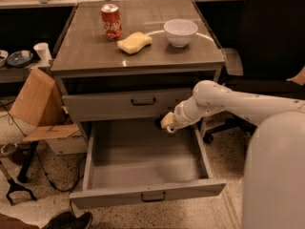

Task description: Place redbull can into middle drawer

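The middle drawer (119,198) is pulled wide open below the closed top drawer (105,106); its grey inside looks bare. My white arm reaches in from the right. The gripper (165,122) hangs over the drawer's back right part, just under the top drawer's front. A small dark shape sits at its tip. The slim silver-and-blue redbull can is held in the gripper, mostly hidden from view.
On the tabletop (86,56) stand a red cola can (111,21), a yellow sponge (134,42) and a white bowl (180,32). A cardboard box (38,101) leans at the left. A black office chair (271,42) stands at the right, behind my arm.
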